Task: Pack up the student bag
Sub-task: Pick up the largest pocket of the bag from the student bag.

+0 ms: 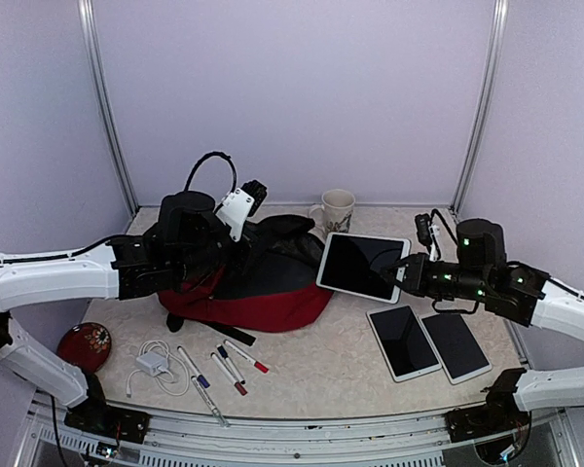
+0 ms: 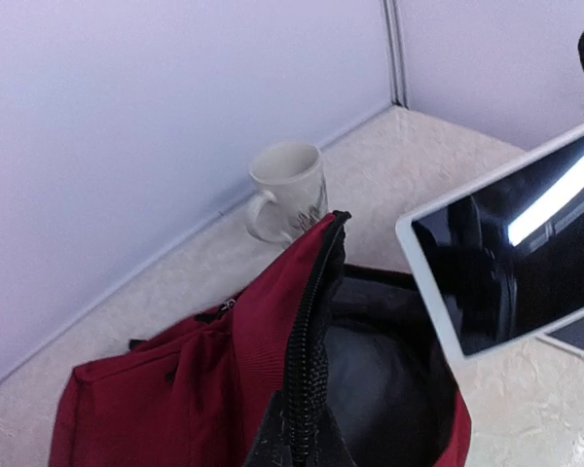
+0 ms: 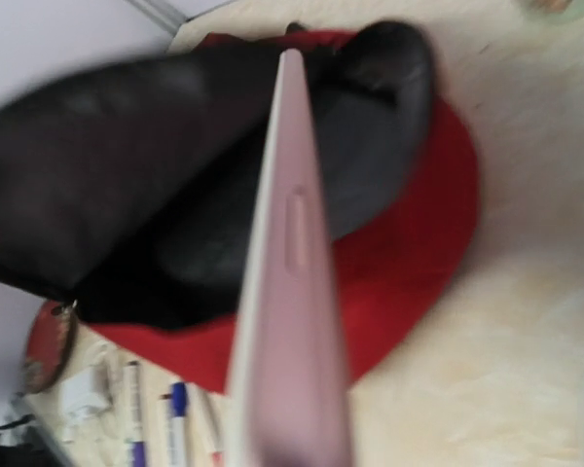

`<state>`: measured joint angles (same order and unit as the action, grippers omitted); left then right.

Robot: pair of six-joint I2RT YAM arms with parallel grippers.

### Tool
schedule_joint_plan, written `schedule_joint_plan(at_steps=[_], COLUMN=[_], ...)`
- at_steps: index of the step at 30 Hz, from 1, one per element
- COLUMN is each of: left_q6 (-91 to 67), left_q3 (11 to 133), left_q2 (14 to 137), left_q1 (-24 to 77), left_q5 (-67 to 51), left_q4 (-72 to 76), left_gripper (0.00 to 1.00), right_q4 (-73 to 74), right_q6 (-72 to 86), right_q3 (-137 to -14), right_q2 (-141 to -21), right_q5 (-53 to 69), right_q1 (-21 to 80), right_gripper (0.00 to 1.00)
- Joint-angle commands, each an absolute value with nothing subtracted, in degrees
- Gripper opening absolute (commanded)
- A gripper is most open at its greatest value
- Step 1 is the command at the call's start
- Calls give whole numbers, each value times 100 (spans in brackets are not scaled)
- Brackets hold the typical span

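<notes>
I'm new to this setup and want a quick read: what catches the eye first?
The dark-red student bag sits in the middle, its zippered rim pinched and held open by the left gripper. Just right of it, the right gripper holds a white-framed tablet tilted off the table, near the bag's mouth. Two more tablets lie flat at the front right.

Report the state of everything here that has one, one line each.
student bag: open, zipper edge pulled up.
left gripper: shut on the student bag's zipper edge.
right gripper: shut on the held tablet.
held tablet: raised, tilted, screen dark.
two flat tablets: lying face up, screens dark.
mug: upright.
markers: lying flat.
</notes>
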<state>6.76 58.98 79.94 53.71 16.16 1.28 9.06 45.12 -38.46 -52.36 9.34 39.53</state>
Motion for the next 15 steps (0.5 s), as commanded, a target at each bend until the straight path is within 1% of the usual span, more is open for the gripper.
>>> schedule_joint_plan(at_steps=[1, 5, 9, 12, 15], left_q6=[1131, 1046, 1223, 1172, 1225], left_q3=[5575, 5420, 5176, 5053, 4920], left_q2=[7686, 7719, 7717, 7684, 7632], left_q1=[5833, 5894, 6074, 6091, 6099], left_q5=[3060, 3140, 3125, 3081, 2980], left_q4=[1541, 1780, 2024, 2026, 2156], left_gripper=[0, 0, 0, 0, 0], right_q4=[-855, -1542, -2485, -2462, -2600], right_q6=[5354, 5722, 6087, 6003, 6126], right_q3=[-4138, -4363, -4592, -5115, -5348], right_q2=[-6042, -7012, -7689, -8093, -8389], right_q5=[1742, 1637, 1562, 1668, 1734], right_q1=[4065, 4241, 4239, 4243, 4237], right_gripper=[0, 0, 0, 0, 0])
